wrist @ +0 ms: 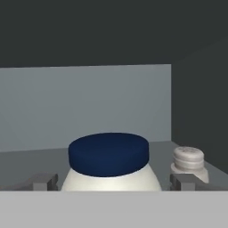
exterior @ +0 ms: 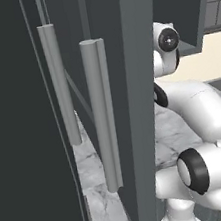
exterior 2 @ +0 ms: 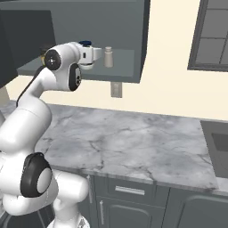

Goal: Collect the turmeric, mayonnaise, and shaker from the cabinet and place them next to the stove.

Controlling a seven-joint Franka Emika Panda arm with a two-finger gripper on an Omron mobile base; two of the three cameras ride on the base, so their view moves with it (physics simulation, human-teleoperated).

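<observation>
Mayonnaise (wrist: 109, 162) sits between wide-open jaws (shaker (wrist: 189, 161) beside).

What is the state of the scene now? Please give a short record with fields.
tool: open, at the cabinet shelf, one fingertip on each side of the mayonnaise
mayonnaise: white jar with blue lid, upright on the shelf, between the fingertips, not yet gripped
shaker: upright on the same shelf, beside the mayonnaise, apart from it
cabinet: door open, grey shelf visible
turmeric: cannot tell where it is
counter: grey marble, below the cabinet
</observation>
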